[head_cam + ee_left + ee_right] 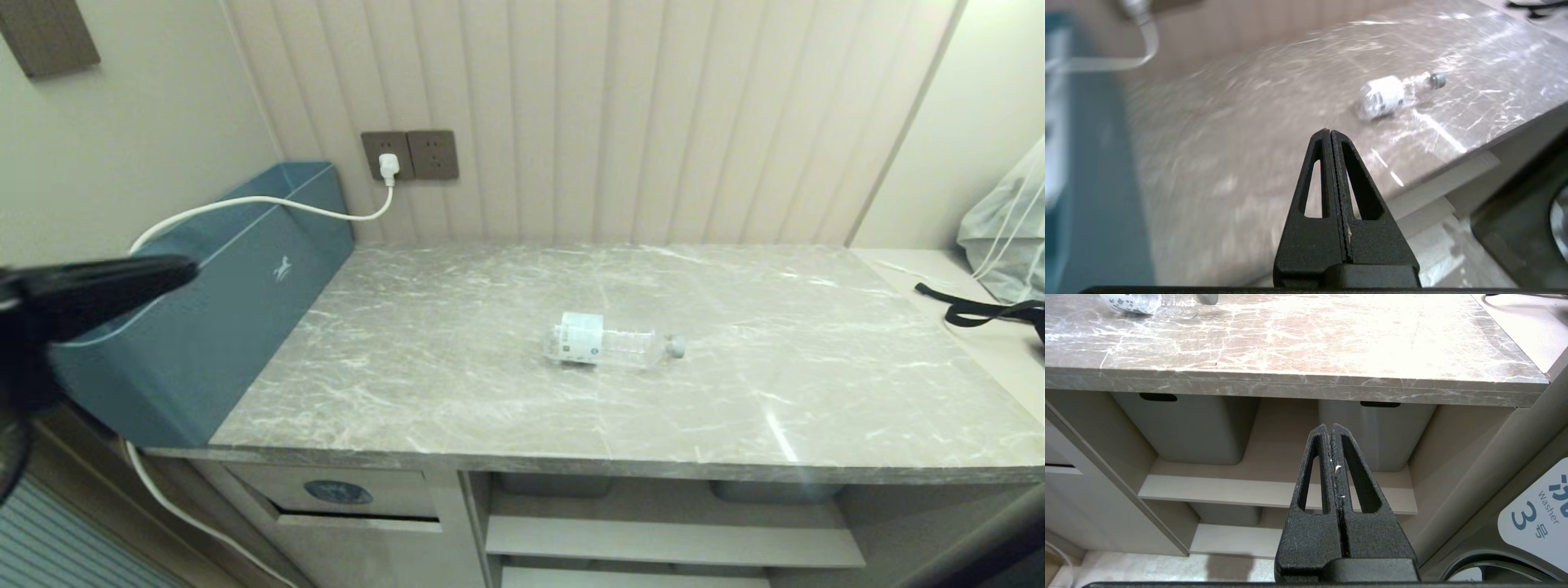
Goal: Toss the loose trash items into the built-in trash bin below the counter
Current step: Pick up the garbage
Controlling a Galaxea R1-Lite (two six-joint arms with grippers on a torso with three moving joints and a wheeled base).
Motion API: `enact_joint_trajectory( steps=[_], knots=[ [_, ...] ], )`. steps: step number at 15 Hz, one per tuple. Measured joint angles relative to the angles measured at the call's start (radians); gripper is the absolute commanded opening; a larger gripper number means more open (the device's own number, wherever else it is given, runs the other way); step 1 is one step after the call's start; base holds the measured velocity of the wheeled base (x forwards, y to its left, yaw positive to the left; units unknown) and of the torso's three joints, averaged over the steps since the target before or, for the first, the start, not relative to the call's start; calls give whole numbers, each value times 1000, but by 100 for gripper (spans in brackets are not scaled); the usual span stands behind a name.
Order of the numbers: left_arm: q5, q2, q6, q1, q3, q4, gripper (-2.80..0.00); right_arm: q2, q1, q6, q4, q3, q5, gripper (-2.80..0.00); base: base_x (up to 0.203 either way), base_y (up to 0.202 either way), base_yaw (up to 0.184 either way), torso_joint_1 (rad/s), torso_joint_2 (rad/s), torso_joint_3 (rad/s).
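Clear plastic water bottle (612, 345): one, lying mid-counter (457, 392). Left gripper (1330, 132) raised beside counter, fingers closed, empty. Right gripper (1330, 426) below counter, fingers closed.

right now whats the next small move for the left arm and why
Probably open the left gripper and carry it toward the bottle: its fingers are pressed shut and empty, while the bottle lies on its side, untouched, mid-counter.

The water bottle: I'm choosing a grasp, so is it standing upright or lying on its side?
Lying on its side. The water bottle rests lengthwise on the counter, its cap pointing toward the robot's right.
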Motion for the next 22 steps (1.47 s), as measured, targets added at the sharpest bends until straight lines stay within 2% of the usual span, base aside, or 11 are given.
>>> enact_joint_trajectory(
  steps=[2, 4, 5, 9, 13, 19, 21, 22],
  knots=[
    [-86, 237, 61, -40, -194, -17, -280, 0, 0, 0, 0, 0, 0, -280, 0, 0, 0, 0, 0, 0],
    [-139, 432, 107, -93, -357, -30, -280, 0, 0, 1, 0, 0, 0, -280, 0, 0, 0, 0, 0, 0],
    [-156, 524, 128, -124, -438, -35, 0, 0, 0, 1, 0, 0, 0, -280, 0, 0, 0, 0, 0, 0],
    [-179, 821, 176, -237, -729, -43, 0, 0, 0, 1, 0, 0, 0, -280, 0, 0, 0, 0, 0, 0],
    [-208, 1020, 212, -318, -954, -60, 0, 0, 0, 1, 0, 0, 0, -280, 0, 0, 0, 0, 0, 0],
    [-299, 1142, 301, -367, -1005, -71, 0, 0, 0, 1, 0, 0, 0, -280, 0, 0, 0, 6, 1, 0],
    [-310, 1162, 304, -367, -1005, -70, 0, 0, 0, 1, 0, 0, 0, -280, 0, 0, 0, 0, 0, 0],
    [-338, 1174, 305, -366, -1005, -68, 0, 0, 0, 1, 0, 0, 0, -280, 0, 0, 0, 0, 0, 0]
  ],
)
